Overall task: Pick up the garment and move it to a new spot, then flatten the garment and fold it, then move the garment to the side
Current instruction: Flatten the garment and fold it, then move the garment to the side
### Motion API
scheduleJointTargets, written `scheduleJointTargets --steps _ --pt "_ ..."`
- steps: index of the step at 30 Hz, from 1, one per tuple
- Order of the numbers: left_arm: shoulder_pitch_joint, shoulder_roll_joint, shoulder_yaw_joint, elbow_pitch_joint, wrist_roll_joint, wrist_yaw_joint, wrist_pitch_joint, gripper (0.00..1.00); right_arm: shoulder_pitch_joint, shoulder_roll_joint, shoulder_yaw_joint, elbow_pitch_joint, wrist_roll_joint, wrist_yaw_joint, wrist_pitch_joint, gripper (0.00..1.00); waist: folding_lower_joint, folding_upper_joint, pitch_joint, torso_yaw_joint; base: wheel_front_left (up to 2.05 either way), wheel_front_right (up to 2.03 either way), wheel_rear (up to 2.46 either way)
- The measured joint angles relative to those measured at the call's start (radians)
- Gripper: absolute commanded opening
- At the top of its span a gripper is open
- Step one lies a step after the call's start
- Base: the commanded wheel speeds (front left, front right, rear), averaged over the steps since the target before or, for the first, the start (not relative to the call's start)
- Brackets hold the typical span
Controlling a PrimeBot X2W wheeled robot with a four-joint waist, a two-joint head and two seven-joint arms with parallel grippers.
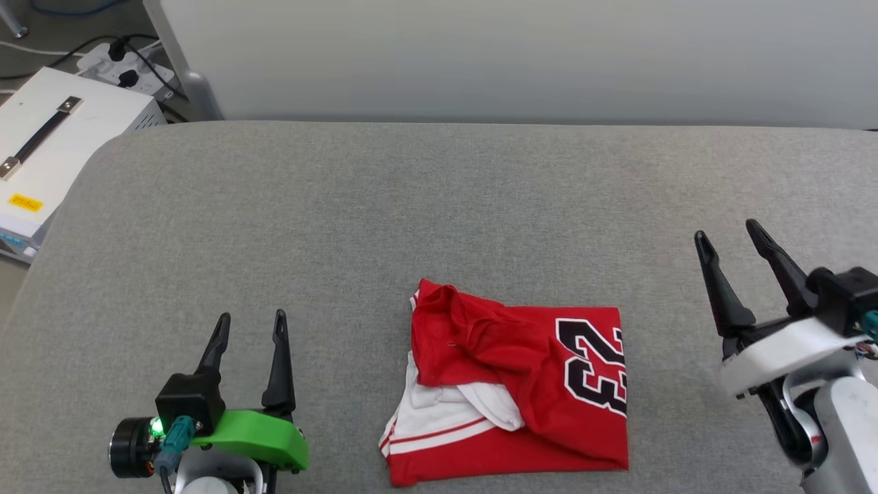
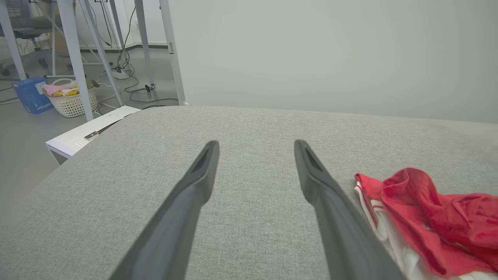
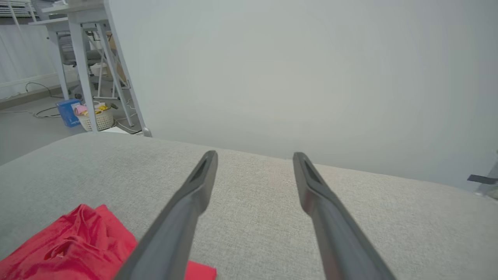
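A: Entry. We find the garment (image 1: pixel 507 384) at the lower centre of the head view. It lies on the table (image 1: pixel 343 206) as a rough rectangle, with the number face up at its right.

B: Noted. We read the left gripper (image 1: pixel 252 315) at lower left, fingers spread with nothing between them, well apart from the cloth. The right gripper (image 1: pixel 726 230) sits at the right edge, also spread and empty. It is near the garment's right side but not touching.

A: Both wrist views agree. We see bare table between each pair of fingers and red cloth in a lower corner.

B: Step in hand, as we judge it: the fold looks made, though untidy. A white sleeve (image 1: pixel 446 412) spills out at the stack's lower left, and a red flap lies bunched along the upper left.

A: So what remains is the move to the side. We cannot tell whether tidying is needed first.

B: In our view the next move calls for a grip that takes all layers at once. The fingers should go low at an edge and slide under the stack, not pinch the top layer. Otherwise the fold may open on the lift.

A: Two-handed, at the left and right edges, seems safest to us. The loose sleeve side is the risk.
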Motion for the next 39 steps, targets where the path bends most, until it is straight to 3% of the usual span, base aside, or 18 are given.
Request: scheduleJointTargets --steps 4,10,16,23,27,31,39 --pt "0.017 0.000 -0.003 -0.016 -0.002 0.000 0.000 1.00 0.089 0.062 -0.107 -0.054 -0.041 0.000 -0.017 1.00 0.0000 0.0000 -0.019 -0.016 0.00 0.00 0.00" --pt "0.059 0.000 -0.012 -0.044 -0.008 0.000 0.000 1.00 0.212 0.131 -0.174 -0.131 -0.084 0.000 -0.020 1.00 0.0000 0.0000 -0.044 -0.031 0.00 0.00 0.00" --pt "0.080 -0.001 -0.024 -0.062 -0.008 0.002 0.000 1.00 0.293 0.181 -0.186 -0.175 -0.100 0.000 -0.021 1.00 0.0000 0.0000 -0.053 -0.030 0.00 0.00 0.00" --pt "0.082 -0.001 -0.033 -0.062 -0.008 0.006 0.000 1.00 0.303 0.183 -0.189 -0.184 -0.111 0.000 -0.021 1.00 0.0000 0.0000 -0.051 -0.021 0.00 0.00 0.00" --pt "0.082 -0.001 -0.038 -0.064 -0.008 0.012 0.000 1.00 0.238 0.148 -0.207 -0.191 -0.111 0.000 -0.004 1.00 0.0000 0.0000 -0.039 -0.015 0.00 0.00 0.00" --pt "0.080 -0.001 -0.048 -0.063 -0.008 0.015 0.000 1.00 0.117 0.067 -0.181 -0.195 -0.093 0.000 0.088 1.00 0.0000 0.0000 -0.024 -0.004 0.00 0.00 0.00" --pt "0.070 -0.001 -0.055 -0.059 -0.010 0.020 0.000 1.00 -0.016 -0.108 -0.005 -0.193 0.148 0.000 0.569 1.00 0.0000 0.0000 0.012 0.027 0.00 0.00 0.00"
